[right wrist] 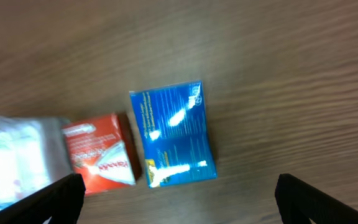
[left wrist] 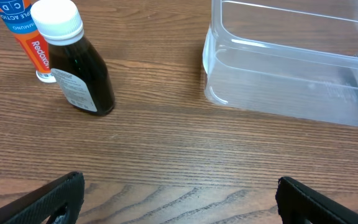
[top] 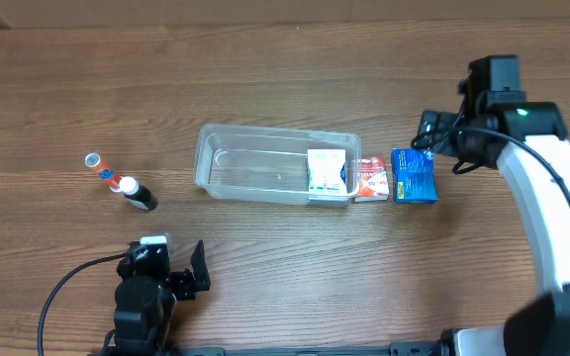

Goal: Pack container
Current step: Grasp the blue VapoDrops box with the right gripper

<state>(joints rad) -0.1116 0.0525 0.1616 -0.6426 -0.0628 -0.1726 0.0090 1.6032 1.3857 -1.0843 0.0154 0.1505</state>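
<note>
- The container (top: 255, 131) sits mid-frame in the overhead view, its long side running left to right across the worktop (top: 285, 59).
- A white box (top: 326, 172) lies inside at the container's right end. The left and middle of the container are bare.
- Packing has therefore begun, but I judge it well short of done, with one item in and four out.
- A red box (top: 370, 179) lies on the worktop just outside the container's right wall. Whether it touches the wall cannot be told.
- A blue box (top: 414, 175) lies just right of the red box, close against it.
- The right pincer (right wrist: 179, 199) hovers above the blue box's upper right corner in the overhead view. It is released, with jaws wide apart and nothing between them.
- The blue box fills the middle of the right wrist view, so it is probably the next pick.
- A dark bottle (top: 139, 194) and an orange tube (top: 105, 171) are at the left of the overhead frame, close together and well apart from the container.
- The left pincer (left wrist: 179, 199) is at the lower left of the overhead frame, released and empty, and touches nothing.
- The bottle and tube look like that arm's share of the work.
</note>
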